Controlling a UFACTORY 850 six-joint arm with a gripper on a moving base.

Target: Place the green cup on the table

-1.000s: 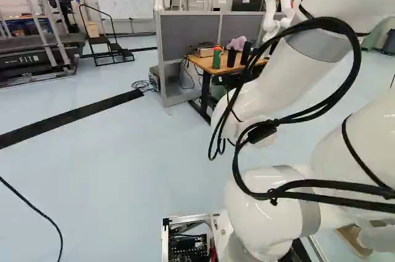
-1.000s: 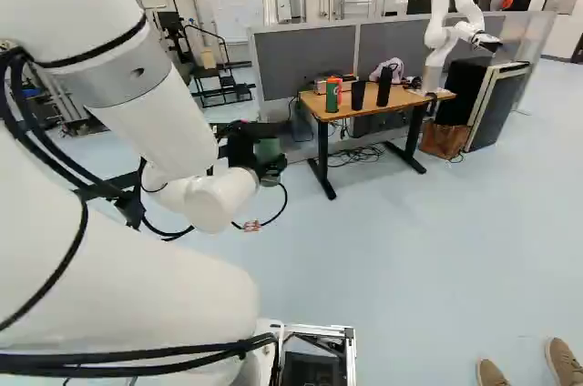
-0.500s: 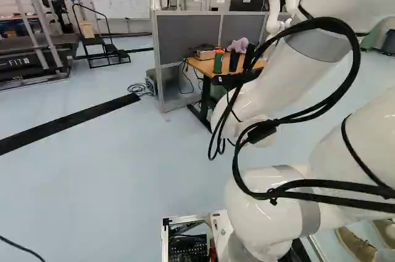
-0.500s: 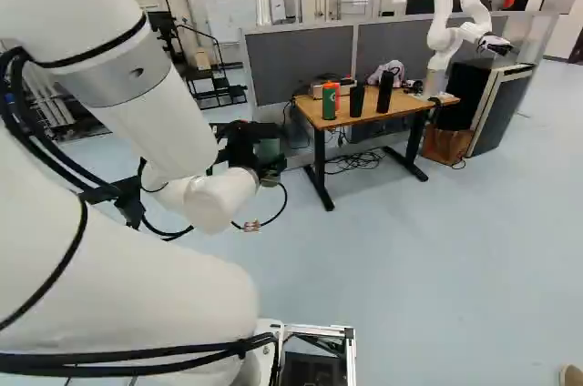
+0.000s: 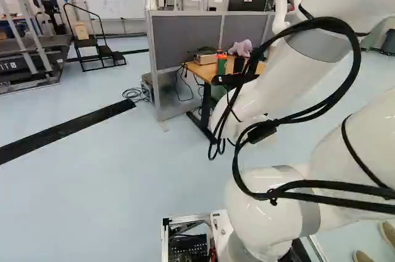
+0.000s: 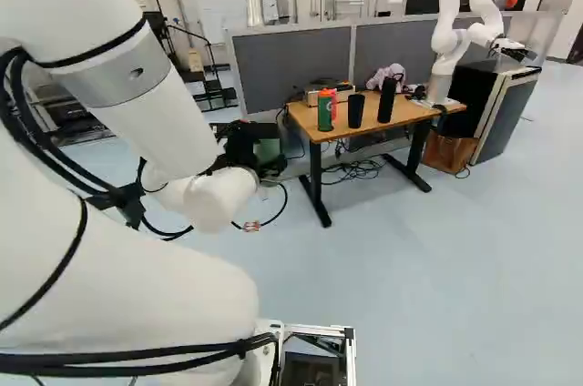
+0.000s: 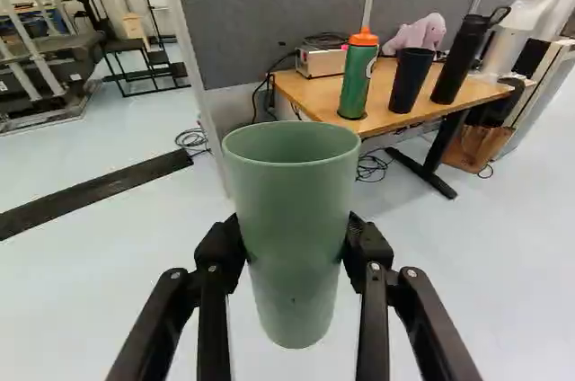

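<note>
My gripper (image 6: 244, 147) shows partly behind the arm's wrist in the right base view, with the green cup (image 6: 267, 151) at it. In the wrist view the gripper (image 7: 295, 251) is shut on the green cup (image 7: 292, 210), a finger against each side, its open rim facing up. The cup hangs over the floor, short of the wooden table (image 6: 364, 111). On that table stand a green bottle with an orange lid (image 7: 358, 75), a dark cup (image 7: 411, 81) and a tall black bottle (image 7: 461, 57).
A small box device (image 7: 321, 60) and a pink plush toy (image 7: 419, 34) lie at the table's back. Grey partitions (image 6: 291, 67) stand behind. Another robot (image 6: 453, 35) rises at the table's far end, beside a dark cabinet (image 6: 510, 104). Cables (image 6: 355, 171) lie under the table.
The base has moved, bringing the table and partitions closer and shifting the scene in both base views. My arm keeps its pose, with the green cup still at the gripper.
</note>
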